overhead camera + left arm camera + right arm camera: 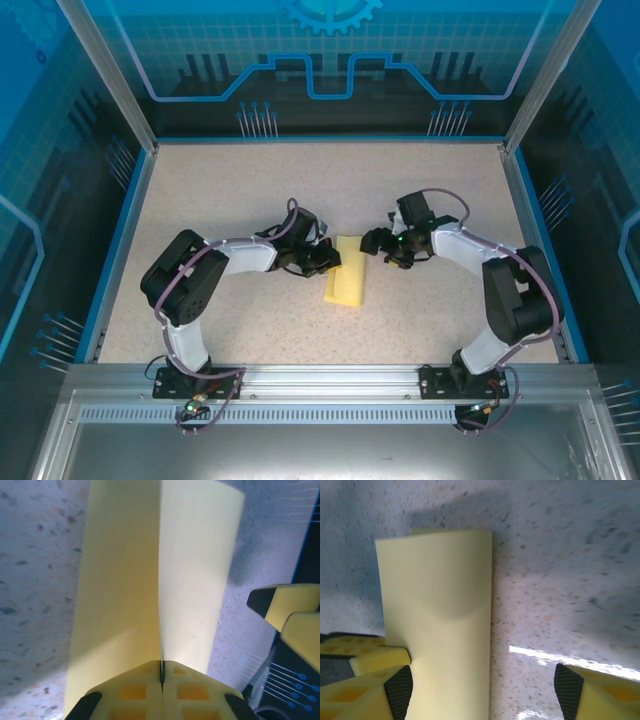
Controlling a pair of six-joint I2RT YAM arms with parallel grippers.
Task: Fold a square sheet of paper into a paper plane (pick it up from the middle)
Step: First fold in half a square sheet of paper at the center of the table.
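Two claws meet over a pale yellow sheet of paper, folded into a narrow strip on the table. The left claw is pressed together, pinching the paper's near edge; in its wrist view the strip runs straight ahead from the closed tips, a crease down its middle. The right claw is spread wide, and the paper lies below its fingers, partly under the one on the picture's left. Beneath both is a beige speckled tabletop with a blue rim, a metal rail in front of the claws and a blue wall with glowing line patterns beyond them
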